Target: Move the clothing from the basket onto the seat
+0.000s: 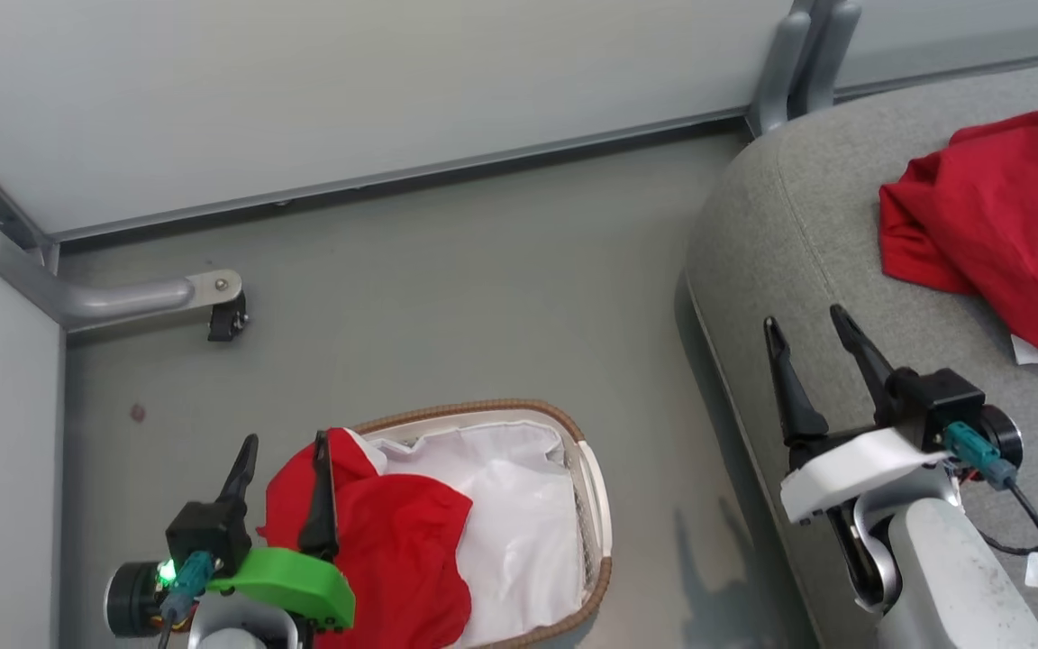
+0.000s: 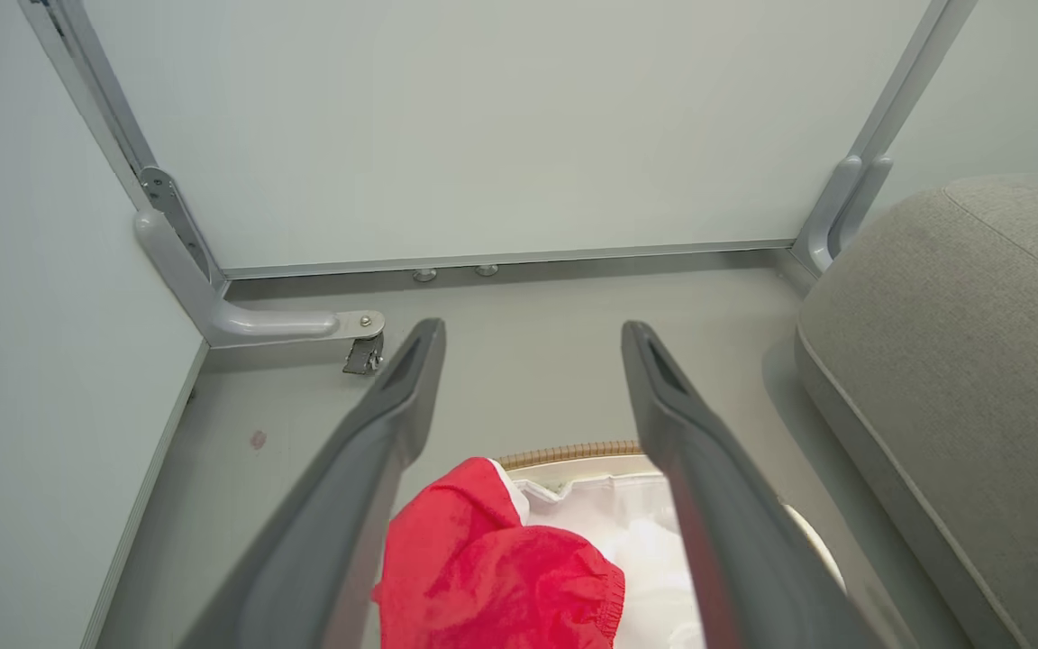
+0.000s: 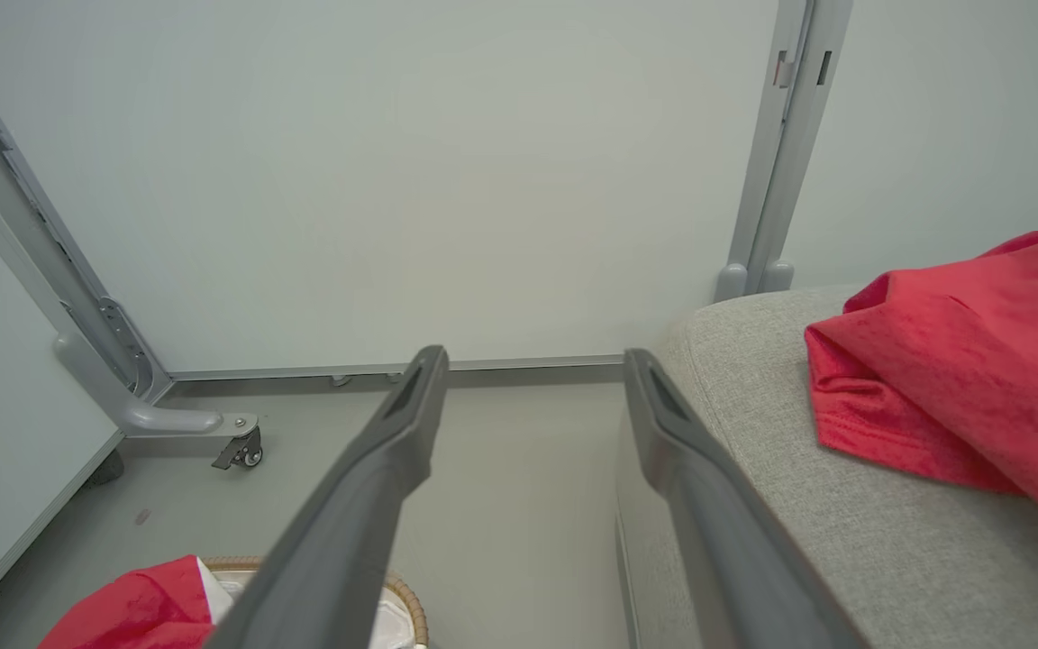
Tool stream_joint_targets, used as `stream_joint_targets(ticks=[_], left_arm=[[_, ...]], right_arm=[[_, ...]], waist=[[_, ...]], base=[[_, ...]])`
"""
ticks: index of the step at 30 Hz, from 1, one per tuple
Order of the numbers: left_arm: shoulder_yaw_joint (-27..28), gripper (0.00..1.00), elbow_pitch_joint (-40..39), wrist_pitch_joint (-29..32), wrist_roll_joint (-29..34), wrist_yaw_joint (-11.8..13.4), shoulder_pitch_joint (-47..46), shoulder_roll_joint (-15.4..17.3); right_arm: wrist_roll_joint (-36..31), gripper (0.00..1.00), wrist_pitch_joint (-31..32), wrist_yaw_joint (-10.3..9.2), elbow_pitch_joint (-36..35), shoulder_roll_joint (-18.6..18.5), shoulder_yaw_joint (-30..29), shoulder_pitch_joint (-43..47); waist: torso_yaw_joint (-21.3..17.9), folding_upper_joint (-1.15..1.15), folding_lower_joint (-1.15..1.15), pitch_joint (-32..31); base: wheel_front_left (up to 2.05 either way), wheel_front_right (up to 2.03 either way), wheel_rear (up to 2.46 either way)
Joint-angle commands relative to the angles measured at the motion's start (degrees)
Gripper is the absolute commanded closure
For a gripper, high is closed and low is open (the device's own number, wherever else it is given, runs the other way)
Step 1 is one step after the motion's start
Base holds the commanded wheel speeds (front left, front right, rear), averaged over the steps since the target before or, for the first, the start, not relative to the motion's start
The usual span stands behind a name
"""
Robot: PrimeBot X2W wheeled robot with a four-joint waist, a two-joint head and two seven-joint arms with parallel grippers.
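A red garment [image 1: 397, 550] lies bunched in the left half of the oval basket [image 1: 593, 505], over its white liner [image 1: 519, 514]; it also shows as red clothing [image 2: 492, 577] in the left wrist view. My left gripper [image 1: 285, 451] hovers open above that garment, nothing between its fingers. Another red garment [image 1: 1001, 225] rests on the grey seat [image 1: 807, 234] at the right, seen too as red fabric [image 3: 960, 379]. My right gripper [image 1: 807, 324] stands open over the seat's left edge, short of that garment.
Pale partition panels stand behind and to the left, on grey metal feet; one foot with a caster [image 1: 226, 317] juts onto the floor beyond the basket. A bare strip of grey floor [image 1: 483, 297] separates basket and seat. Cables [image 1: 1033, 532] trail by my right wrist.
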Motion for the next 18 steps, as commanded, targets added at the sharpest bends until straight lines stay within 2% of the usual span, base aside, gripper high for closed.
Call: stream_joint_targets(ticks=[1, 10, 14, 18], left_arm=[[-0.14, 0.00, 0.33, 0.03, -0.19, -0.50, -1.99, 0.08], [-2.82, 0.00, 5.08, 0.03, 2.29, -2.53, -11.55, 0.13], [-4.19, 0.00, 10.06, 0.03, 3.57, -3.45, -16.27, 0.47], [-6.06, 0.00, 15.36, 0.02, 4.66, -3.88, -21.38, 2.12]], right_arm=[[0.41, 0.00, -0.28, -0.06, -0.72, -0.20, 0.21, -1.54], [2.06, 0.00, -0.28, -0.06, -5.12, -0.18, 2.29, -8.10], [2.94, 0.00, -0.28, -0.06, -7.09, -0.18, 3.16, -11.04], [4.64, 0.00, -0.28, -0.06, -9.04, -0.14, 3.55, -13.73]], waist=[[-1.47, 0.00, 0.00, 4.82], [-4.37, 0.00, 0.00, 16.29], [-5.71, 0.00, 0.00, 21.27], [-7.25, 0.00, 0.00, 25.97]], base=[[0.00, 0.00, 0.00], [0.00, 0.00, 0.00], [0.00, 0.00, 0.00], [0.00, 0.00, 0.00]])
